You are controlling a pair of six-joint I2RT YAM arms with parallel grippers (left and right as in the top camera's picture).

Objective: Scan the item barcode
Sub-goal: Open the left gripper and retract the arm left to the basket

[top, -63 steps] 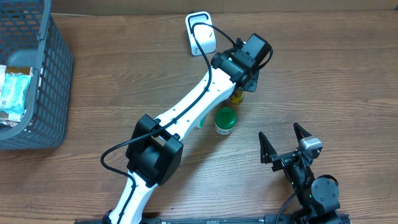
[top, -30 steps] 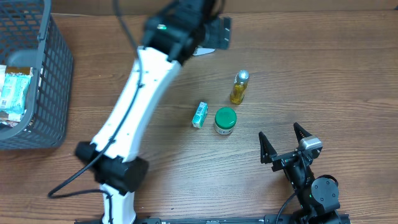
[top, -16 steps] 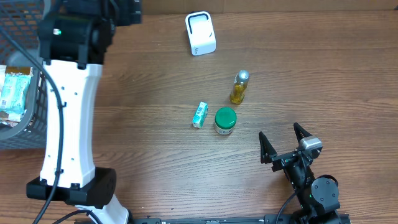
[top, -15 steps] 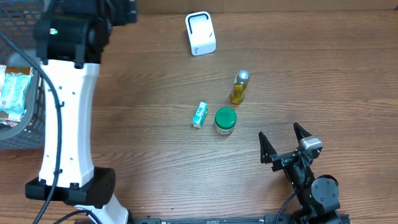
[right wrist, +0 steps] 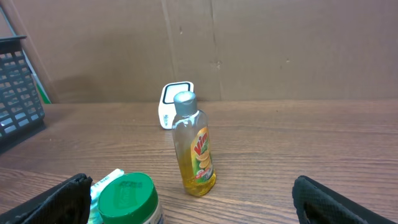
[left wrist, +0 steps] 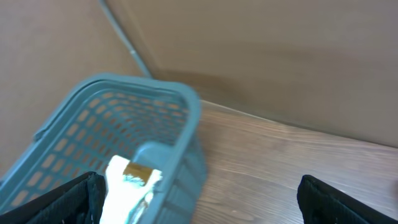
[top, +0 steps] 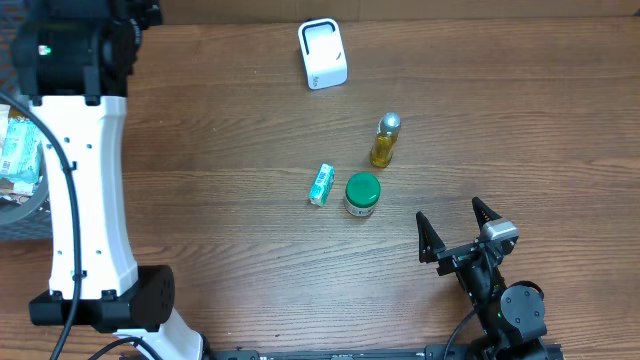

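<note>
Three items wait mid-frame below the scanner, seemingly staged for it; left gripper gapes empty high beside the basket, frame left, probably fetching; right gripper wide, idle

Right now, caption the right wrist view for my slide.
Open right claw faces upright yellow bottle, green-lidded jar beside it, white scanner behind.

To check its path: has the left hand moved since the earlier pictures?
Yes: the left hand swung left, away from the white scanner, toward the basket.
</note>
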